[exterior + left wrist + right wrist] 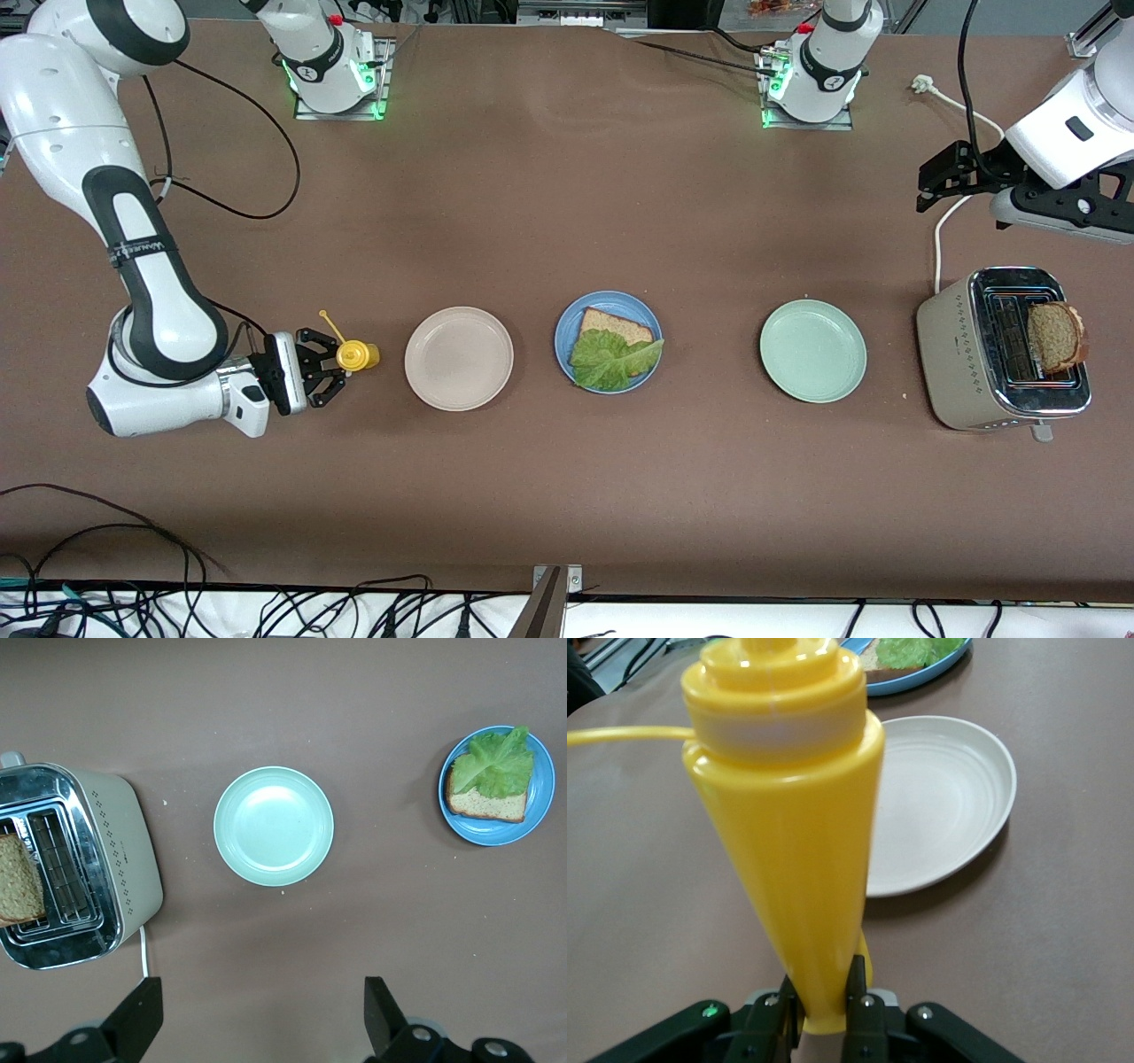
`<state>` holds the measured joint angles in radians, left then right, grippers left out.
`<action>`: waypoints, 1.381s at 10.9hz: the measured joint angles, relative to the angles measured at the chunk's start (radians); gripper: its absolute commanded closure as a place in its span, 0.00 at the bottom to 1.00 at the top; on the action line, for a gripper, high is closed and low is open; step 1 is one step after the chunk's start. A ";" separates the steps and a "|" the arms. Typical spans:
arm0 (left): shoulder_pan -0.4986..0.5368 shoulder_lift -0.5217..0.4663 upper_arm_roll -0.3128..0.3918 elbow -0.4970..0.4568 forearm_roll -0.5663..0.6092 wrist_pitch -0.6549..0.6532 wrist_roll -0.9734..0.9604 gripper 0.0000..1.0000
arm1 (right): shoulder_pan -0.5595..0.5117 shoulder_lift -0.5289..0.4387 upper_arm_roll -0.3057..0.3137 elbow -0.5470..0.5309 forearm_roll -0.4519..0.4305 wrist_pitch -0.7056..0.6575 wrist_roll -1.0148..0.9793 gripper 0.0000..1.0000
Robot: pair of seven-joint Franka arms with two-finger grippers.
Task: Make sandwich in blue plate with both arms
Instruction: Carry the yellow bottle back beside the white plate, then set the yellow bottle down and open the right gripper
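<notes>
The blue plate [563,341] lies mid-table with one brown bread slice [616,325] and a green lettuce leaf [611,359] on top of it; the left wrist view shows the same plate [540,815]. A second bread slice [1054,337] sticks up out of a toaster [952,346] at the left arm's end. My right gripper [341,365] is shut low on an upright yellow squeeze bottle [357,355], beside the beige plate. Its fingers [855,988] pinch the bottle [788,833] near its base. My left gripper [943,182] hangs open and empty above the table by the toaster, fingers [381,1005] wide apart.
A beige plate [458,358] lies between the bottle and the blue plate. A mint green plate [812,350] lies between the blue plate and the toaster. The toaster's white cable [939,239] runs toward the arms' bases. Black cables trail near the right arm.
</notes>
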<state>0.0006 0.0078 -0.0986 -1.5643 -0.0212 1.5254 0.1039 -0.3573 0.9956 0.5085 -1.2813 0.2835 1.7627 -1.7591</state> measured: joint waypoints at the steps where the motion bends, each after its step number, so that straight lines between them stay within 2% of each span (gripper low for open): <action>1: 0.000 0.000 0.000 0.000 0.000 0.000 0.000 0.00 | -0.012 0.024 0.006 0.004 0.002 0.006 -0.025 1.00; 7: 0.001 0.001 0.001 0.000 0.000 -0.001 0.000 0.00 | -0.041 0.093 0.040 0.016 0.013 0.038 -0.061 1.00; 10: 0.005 0.001 0.002 0.000 0.000 -0.001 0.000 0.00 | -0.059 0.118 0.054 0.016 0.014 0.065 -0.109 0.84; 12: 0.014 0.001 0.003 0.000 0.000 -0.001 0.000 0.00 | -0.059 0.121 0.056 0.016 0.014 0.072 -0.113 0.59; 13: 0.016 0.001 0.003 0.000 0.000 -0.001 0.000 0.00 | -0.059 0.121 0.058 0.016 0.014 0.078 -0.113 0.37; 14: 0.016 0.001 0.003 0.000 0.000 -0.001 0.000 0.00 | -0.059 0.121 0.058 0.018 0.014 0.083 -0.115 0.00; 15: 0.018 0.001 0.003 0.000 0.000 -0.001 0.000 0.00 | -0.059 0.121 0.059 0.019 0.015 0.091 -0.125 0.00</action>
<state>0.0191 0.0088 -0.0961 -1.5643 -0.0212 1.5244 0.1039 -0.4164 1.1170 0.5677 -1.2621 0.2982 1.8537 -1.8846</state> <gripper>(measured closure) 0.000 0.652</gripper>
